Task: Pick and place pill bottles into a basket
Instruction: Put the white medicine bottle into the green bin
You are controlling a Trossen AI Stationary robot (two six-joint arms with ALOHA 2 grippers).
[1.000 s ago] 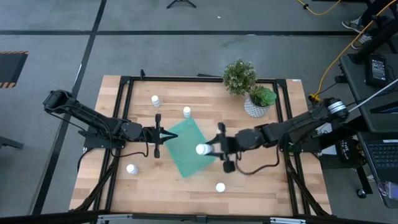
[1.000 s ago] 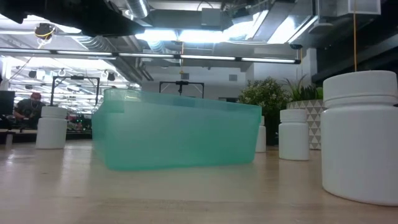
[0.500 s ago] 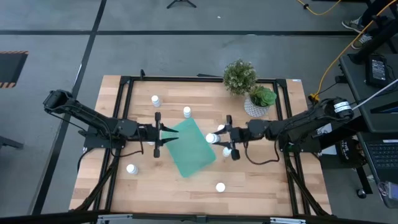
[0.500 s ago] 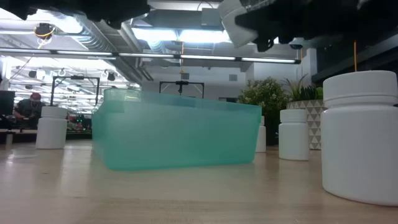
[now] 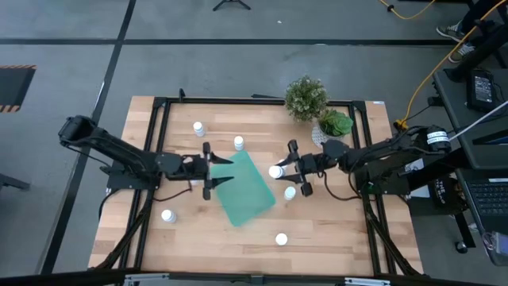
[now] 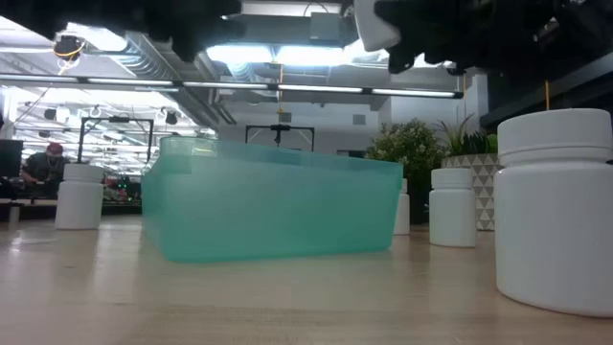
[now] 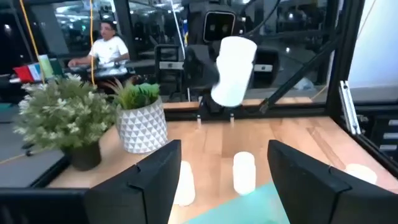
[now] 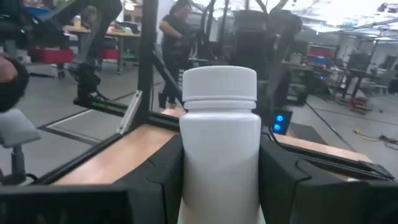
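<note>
While the left gripper (image 5: pixel 220 168) gapes, the right gripper (image 5: pixel 287 169) clamps an unlabelled pill bottle (image 8: pixel 219 146).

Left arm reaches in from the left side, forearm roughly level, wrist pointing toward the middle of the tabletop. Left gripper (image 5: pixel 220 171) sits raised with its fingers (image 7: pixel 143 183) spread apart, nothing between them. Right arm comes in from the right side, elbow bent, wrist aimed back toward the left arm. Right gripper (image 5: pixel 287 168) is raised, fingers (image 8: pixel 283 177) closed on the sides of a pill bottle (image 8: pixel 219 146), cap pointing up. The two grippers face each other, apart.
</note>
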